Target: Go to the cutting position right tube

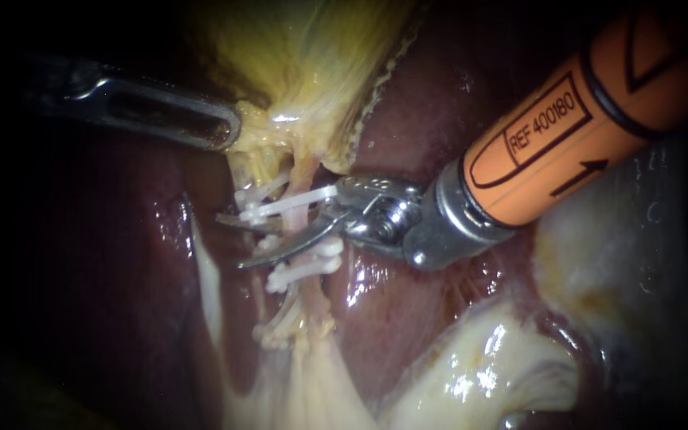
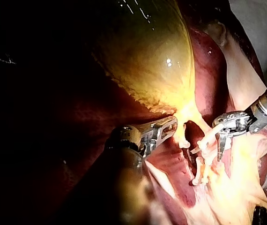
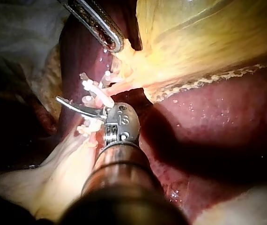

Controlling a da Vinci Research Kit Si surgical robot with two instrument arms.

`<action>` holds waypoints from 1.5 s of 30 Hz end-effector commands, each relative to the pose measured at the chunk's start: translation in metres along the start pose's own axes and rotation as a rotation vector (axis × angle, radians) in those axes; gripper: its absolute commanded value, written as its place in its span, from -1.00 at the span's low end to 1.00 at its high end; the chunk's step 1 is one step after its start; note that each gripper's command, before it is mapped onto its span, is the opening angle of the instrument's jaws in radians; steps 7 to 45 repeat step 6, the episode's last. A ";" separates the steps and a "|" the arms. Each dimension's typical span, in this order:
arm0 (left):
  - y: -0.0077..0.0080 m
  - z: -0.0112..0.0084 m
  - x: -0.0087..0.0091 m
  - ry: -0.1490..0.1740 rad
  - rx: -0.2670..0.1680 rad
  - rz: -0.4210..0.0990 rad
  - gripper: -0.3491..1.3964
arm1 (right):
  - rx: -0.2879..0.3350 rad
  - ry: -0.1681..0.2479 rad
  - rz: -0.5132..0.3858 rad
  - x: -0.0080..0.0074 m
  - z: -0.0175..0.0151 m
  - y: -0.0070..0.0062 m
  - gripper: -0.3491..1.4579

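Closest in, the right instrument (image 1: 228,239) fills the upper right with its orange shaft. Its curved blades stand apart and straddle the right tube (image 1: 306,211), which runs pale pink between them near the hinge. I cannot make out whether either blade touches it. White clips (image 1: 292,201) sit on the tube above the blades and more sit below, and the upper blade is half lost among them. Further back, the left instrument (image 1: 232,131) has its jaws closed on the lower edge of the gallbladder (image 1: 304,48); its shaft fades into darkness. Dark liver (image 1: 431,111) lies behind.
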 end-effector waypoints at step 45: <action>0.0000 0.0001 0.0000 0.000 0.000 0.000 -1.00 | 0.000 -0.001 0.000 -0.0001 0.0000 0.0001 0.96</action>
